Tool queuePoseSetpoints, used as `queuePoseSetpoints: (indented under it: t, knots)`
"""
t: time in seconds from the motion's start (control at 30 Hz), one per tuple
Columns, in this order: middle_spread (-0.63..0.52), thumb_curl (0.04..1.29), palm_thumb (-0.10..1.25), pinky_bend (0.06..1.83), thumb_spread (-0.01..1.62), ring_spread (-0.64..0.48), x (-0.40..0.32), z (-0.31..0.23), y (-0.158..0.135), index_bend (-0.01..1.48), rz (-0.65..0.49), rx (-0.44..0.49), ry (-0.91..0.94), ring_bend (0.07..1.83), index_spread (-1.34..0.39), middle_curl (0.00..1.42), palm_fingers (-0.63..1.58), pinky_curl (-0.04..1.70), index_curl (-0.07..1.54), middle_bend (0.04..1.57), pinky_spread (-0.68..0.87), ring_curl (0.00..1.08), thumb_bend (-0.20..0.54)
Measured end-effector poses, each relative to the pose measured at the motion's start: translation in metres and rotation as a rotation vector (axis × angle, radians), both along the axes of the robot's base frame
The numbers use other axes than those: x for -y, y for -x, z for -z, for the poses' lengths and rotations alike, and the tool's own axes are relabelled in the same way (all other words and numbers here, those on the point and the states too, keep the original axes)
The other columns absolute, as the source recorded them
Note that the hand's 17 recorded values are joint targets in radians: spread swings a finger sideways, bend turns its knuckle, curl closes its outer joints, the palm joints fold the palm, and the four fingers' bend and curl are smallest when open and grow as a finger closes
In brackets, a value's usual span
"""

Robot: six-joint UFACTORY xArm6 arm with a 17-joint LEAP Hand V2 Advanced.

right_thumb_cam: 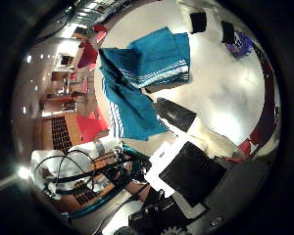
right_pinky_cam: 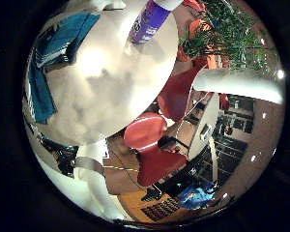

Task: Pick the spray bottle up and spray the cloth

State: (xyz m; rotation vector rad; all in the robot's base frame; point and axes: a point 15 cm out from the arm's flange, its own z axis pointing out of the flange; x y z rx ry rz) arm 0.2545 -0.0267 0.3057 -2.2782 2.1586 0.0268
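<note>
A purple spray bottle [right_pinky_cam: 148,19] with a white top stands on the white round table [right_pinky_cam: 106,77]; the right thumb side palm view shows it [right_thumb_cam: 241,44] partly behind a black fingertip [right_thumb_cam: 225,31]. A teal cloth [right_thumb_cam: 142,78] with white stripes lies crumpled on the table, away from the bottle; the right little finger side palm view shows it [right_pinky_cam: 48,58] at the table's edge. My right hand [right_thumb_cam: 191,166] hovers above the table with its fingers spread and relaxed. It holds nothing.
Red chairs [right_pinky_cam: 150,130] stand around the table on a wooden floor. A green plant [right_pinky_cam: 227,39] stands beside the table near the bottle. Shelving and furniture [right_thumb_cam: 64,122] stand farther out in the room.
</note>
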Motion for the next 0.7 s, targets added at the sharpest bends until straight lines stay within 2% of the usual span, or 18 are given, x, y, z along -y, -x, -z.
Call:
queuePoseSetpoints:
  t: [0.43, 0.7]
  knots:
    - [-0.2, 0.31, 0.64, 0.76, 1.1, -0.13, -0.004, -0.028, -0.011, 0.23, -0.001, 0.073, -0.028, 0.78, -0.4, 0.54, 0.55, -0.01, 0.48, 0.59, 0.31, 0.33, -0.021]
    - [-0.21, 0.29, 0.54, 0.78, 1.11, -0.14, 0.006, -0.063, -0.028, 0.21, 0.047, 0.201, -0.176, 0.81, -0.4, 0.54, 0.55, -0.01, 0.48, 0.59, 0.29, 0.33, -0.029]
